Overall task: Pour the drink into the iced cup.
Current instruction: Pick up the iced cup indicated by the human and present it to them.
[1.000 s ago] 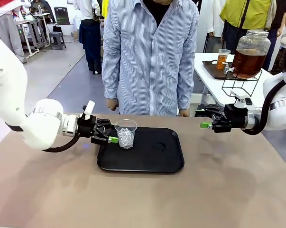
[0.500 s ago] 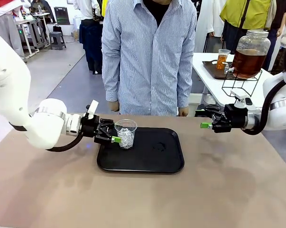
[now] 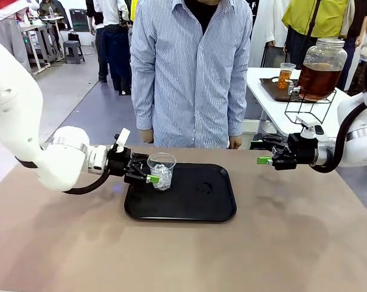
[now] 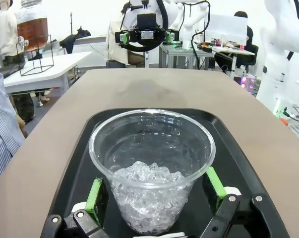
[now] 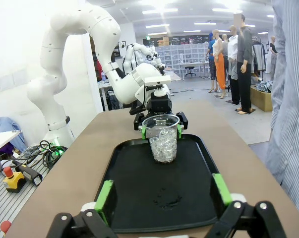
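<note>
**Iced cup standing between the open left fingers; drink well apart, on the right side**

The iced cup [image 3: 161,170] was seen upright on the black tray [image 3: 195,210], near the tray's corner at about ten o'clock when the front view is read as a clock face with twelve towards the person. Its long axis was vertical and its mouth was open to the top. It was about half filled with crushed ice, and no liquid could be seen in it.

The left gripper [image 3: 150,171] was held level, pointing to three o'clock, with the fingers apart and the cup between them. In the left wrist view one green pad was found on each side of the lower cup wall, very close to it. Whether the pads touched the plastic could not be told, but no clamping was seen.

The right gripper [image 3: 261,152] was also spread wide, with nothing in it. It was pointed to nine o'clock, and the cup lay well apart from it, across the tray.

The drink [image 3: 319,79] was kept in a glass jar on a side table, at about one o'clock from the right gripper. A small cup [image 3: 285,76] with orange liquid stood near the jar.

It was judged that the left arm was much nearer to the cup and the right arm nearer to the drink. Pouring was judged as not yet started.
</note>
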Motion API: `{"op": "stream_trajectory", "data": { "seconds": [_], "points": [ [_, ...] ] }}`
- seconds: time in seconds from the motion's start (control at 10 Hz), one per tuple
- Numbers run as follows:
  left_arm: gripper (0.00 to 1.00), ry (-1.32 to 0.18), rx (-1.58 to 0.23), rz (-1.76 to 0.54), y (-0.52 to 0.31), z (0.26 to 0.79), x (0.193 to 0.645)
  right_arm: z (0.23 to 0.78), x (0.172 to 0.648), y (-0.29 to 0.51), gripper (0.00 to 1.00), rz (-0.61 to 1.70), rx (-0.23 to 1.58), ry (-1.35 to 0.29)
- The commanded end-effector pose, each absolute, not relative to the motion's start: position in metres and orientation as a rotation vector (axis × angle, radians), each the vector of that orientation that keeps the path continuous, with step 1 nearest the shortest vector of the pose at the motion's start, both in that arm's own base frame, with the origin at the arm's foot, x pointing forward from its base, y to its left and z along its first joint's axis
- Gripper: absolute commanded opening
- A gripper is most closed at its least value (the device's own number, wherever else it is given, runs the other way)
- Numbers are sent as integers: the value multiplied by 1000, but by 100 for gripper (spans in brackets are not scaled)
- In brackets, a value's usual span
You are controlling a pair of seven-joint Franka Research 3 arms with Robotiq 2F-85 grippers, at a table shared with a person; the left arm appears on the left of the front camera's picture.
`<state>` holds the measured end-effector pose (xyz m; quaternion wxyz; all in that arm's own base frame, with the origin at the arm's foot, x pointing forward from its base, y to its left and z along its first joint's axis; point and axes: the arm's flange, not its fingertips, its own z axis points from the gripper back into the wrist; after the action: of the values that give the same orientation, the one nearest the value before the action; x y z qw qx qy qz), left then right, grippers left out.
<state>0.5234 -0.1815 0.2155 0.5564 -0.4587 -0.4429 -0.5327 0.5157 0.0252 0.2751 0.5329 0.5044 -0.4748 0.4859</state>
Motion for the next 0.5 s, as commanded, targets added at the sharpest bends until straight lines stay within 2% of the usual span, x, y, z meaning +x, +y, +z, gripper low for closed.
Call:
{"op": "stream_trajectory", "data": {
  "seconds": [0.0,0.4],
  "points": [
    [100,-1065,-1099,-1233,-190,215,528,278,517,27,100,1162,1201,-1128],
    [100,-1086,-1091,-1247,-198,215,528,278,517,27,100,1162,1201,-1128]
  ]
}}
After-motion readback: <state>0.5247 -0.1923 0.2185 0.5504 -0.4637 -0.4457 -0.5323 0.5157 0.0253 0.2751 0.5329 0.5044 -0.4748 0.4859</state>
